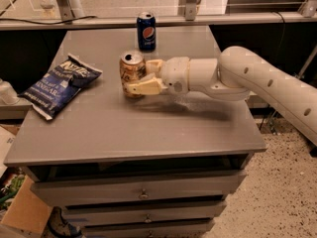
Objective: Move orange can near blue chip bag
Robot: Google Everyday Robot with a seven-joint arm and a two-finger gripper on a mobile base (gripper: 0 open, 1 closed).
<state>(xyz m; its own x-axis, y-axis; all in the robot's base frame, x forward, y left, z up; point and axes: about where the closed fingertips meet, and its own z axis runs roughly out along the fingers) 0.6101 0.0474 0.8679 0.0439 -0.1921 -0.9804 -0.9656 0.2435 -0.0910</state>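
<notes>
While reaching in from 3 o'clock over the grey table (148,133), pinches the orange can (130,72) with the gripper (137,77). Fingers (148,86) closed onto the can, one tan pad on its far side at about 1 o'clock, the other across its near side at about 5 o'clock, both touching the metal. Holds the can upright, silver top up, with the opening showing. Places it near the middle of the tabletop, a little toward 12 o'clock. Cannot tell whether the base rests on the surface or hangs just clear of it.

At 3 o'clock of the gripper, a thick white wrist, then the white arm (267,83) slanting off toward 4 o'clock past the table's edge.

At 9 o'clock of the can, well apart from it, the blue chip bag (59,86), lying flat and slanted by the table's 9 o'clock edge. Between bag and can, only bare grey surface.

At 12 o'clock of the orange can, the dark blue Pepsi can (146,31), upright near the far edge, apart from both the gripper and the held can.

Below the tabletop at 6 o'clock, grey drawers (143,195) with small knobs. At 8 o'clock on the floor, a cardboard box (20,213).
</notes>
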